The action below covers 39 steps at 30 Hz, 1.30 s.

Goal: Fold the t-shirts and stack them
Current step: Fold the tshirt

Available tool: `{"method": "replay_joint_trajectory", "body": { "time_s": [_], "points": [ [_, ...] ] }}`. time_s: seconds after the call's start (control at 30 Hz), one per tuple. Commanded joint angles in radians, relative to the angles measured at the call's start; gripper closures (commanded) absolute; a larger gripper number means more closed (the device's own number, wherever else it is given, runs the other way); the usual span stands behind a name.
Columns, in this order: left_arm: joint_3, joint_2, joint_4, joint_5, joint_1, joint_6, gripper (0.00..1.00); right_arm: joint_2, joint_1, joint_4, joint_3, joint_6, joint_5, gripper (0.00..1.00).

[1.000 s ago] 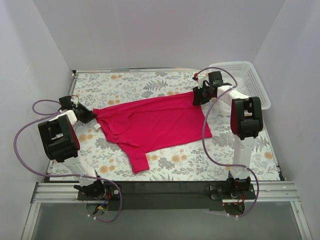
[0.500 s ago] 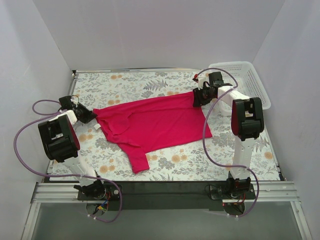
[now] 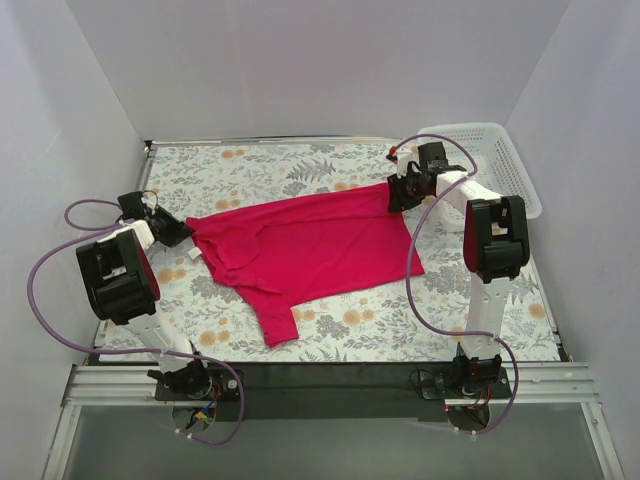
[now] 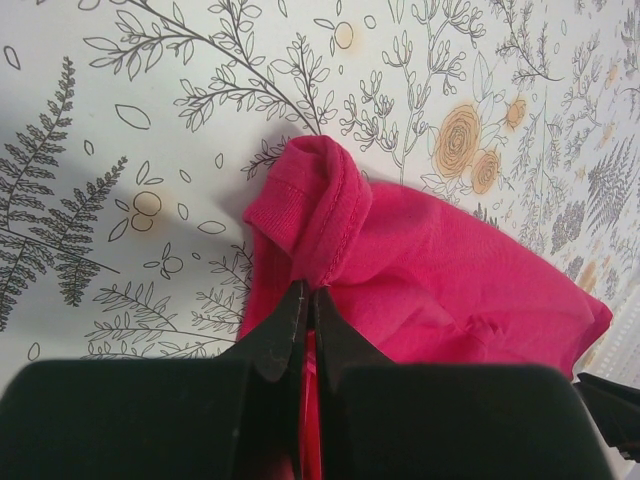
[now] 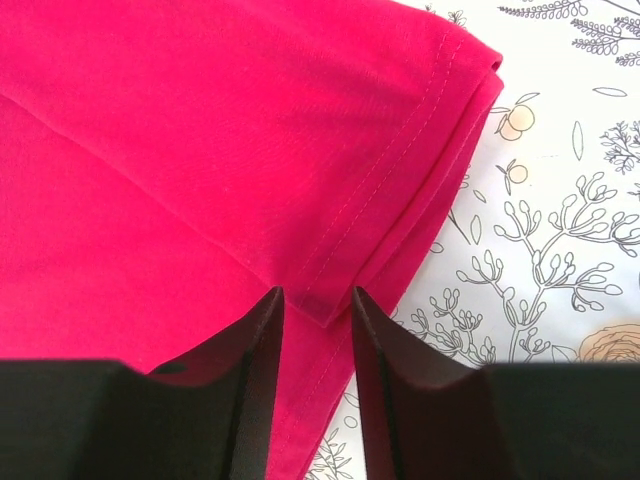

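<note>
1. The magenta-red short-sleeved cloth t-shirt lies spread mid-frame on the floral-print counter.
2. The left end effector is pressed together, pinching the shirt's bunched left edge.
3. The right end effector is slightly spread, straddling the stitched hem; open counter lies just beyond that edge.

Bright, diffuse lighting across my views.
I see a soft grey shadow on the tabletop; the jaws sit blurred up close.
</note>
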Motion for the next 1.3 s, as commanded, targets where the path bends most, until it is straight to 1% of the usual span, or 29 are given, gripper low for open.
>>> {"method": "replay_joint_trajectory", "body": {
  "time_s": [0.0,0.13,0.53,0.57,0.6,0.67,0.73,0.77,1.1,1.27],
  "points": [
    [0.027,-0.007,0.009,0.017,0.002,0.01,1.0,0.008,-0.005,-0.019,0.005,0.0,-0.002,0.68],
    [0.027,-0.007,0.011,0.016,0.003,0.01,1.0,0.025,-0.005,-0.033,0.016,0.002,-0.021,0.74],
    [0.029,-0.007,0.009,0.019,0.003,0.01,1.0,0.045,-0.005,-0.051,0.031,0.0,-0.013,0.76],
    [0.029,-0.006,0.009,0.019,0.003,0.01,1.0,0.046,-0.005,-0.053,0.032,0.0,-0.013,0.77],
    [0.029,-0.007,0.009,0.019,0.003,0.01,1.0,0.048,-0.005,-0.056,0.037,-0.001,-0.016,0.83],
    [0.029,-0.004,0.009,0.019,0.003,0.01,1.0,0.048,-0.005,-0.059,0.045,-0.001,-0.016,0.88],
    [0.029,-0.004,0.009,0.02,0.003,0.01,1.0,0.043,-0.005,-0.057,0.052,-0.004,-0.018,0.97],
    [0.032,-0.004,0.009,0.019,0.003,0.01,1.0,0.039,-0.007,-0.057,0.066,-0.004,-0.016,0.99],
    [0.055,0.01,0.002,0.022,0.003,0.01,1.0,0.008,-0.025,-0.059,0.167,-0.011,0.031,0.99],
    [0.057,0.014,0.002,0.023,0.002,0.009,1.0,0.023,-0.035,-0.06,0.164,-0.018,0.067,0.99]
  ]
}}
